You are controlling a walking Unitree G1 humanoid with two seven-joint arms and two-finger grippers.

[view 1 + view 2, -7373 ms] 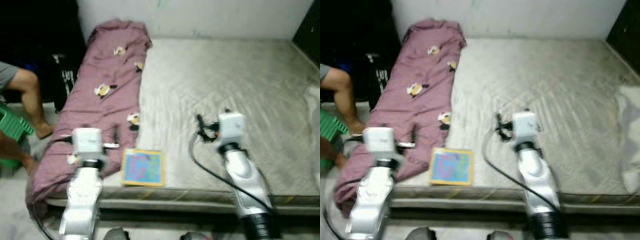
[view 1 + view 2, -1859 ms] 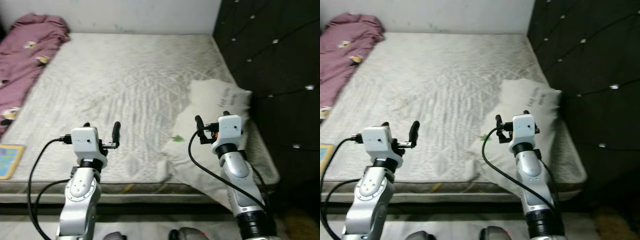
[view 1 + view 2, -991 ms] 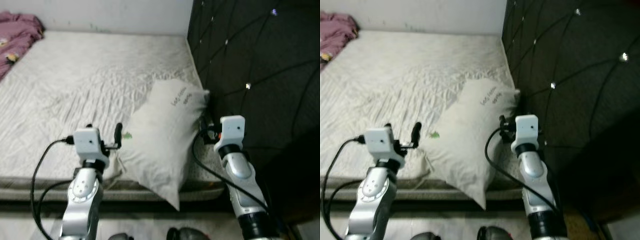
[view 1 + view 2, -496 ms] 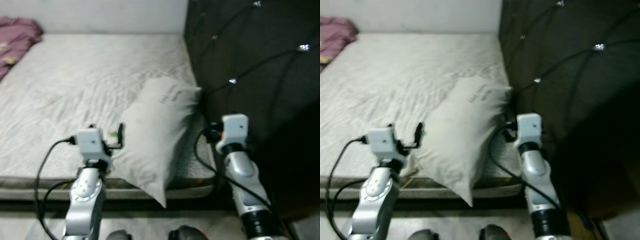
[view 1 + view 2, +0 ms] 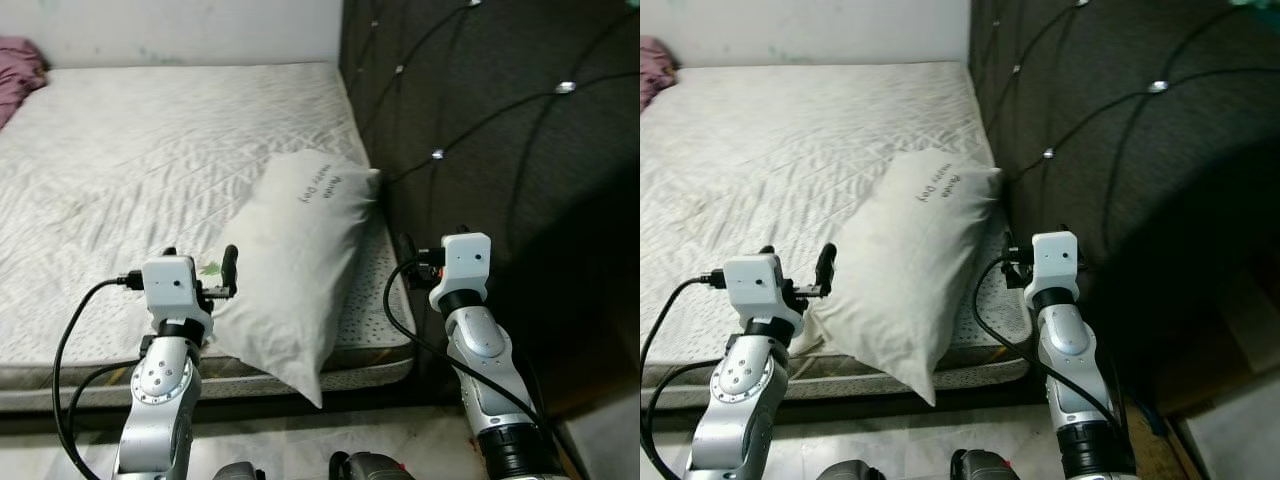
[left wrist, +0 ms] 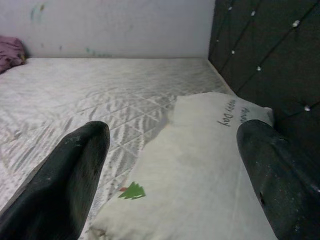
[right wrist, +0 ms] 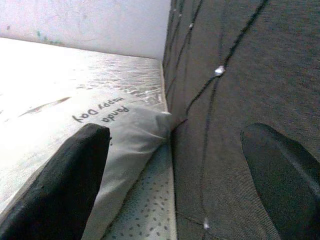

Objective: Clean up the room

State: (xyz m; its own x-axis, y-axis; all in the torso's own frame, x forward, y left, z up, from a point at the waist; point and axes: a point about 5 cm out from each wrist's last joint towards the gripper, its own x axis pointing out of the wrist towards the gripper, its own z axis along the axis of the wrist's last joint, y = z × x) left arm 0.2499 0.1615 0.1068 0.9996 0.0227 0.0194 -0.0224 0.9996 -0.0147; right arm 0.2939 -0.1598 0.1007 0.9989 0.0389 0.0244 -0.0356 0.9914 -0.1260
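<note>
From the head, a white pillow (image 5: 295, 255) lies slanted on the mattress (image 5: 150, 170), its corner overhanging the edge beside the dark tufted headboard (image 5: 480, 120). The left wrist view shows the left gripper (image 6: 170, 165) spread wide above the pillow. The right wrist view shows the right gripper (image 7: 175, 170) wide open, facing the headboard.

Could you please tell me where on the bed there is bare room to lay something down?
The mattress is bare from the wall to the pillow. The corner by the dark headboard is crowded: the pillow overhangs the near edge there, between the open left gripper and right gripper.
</note>
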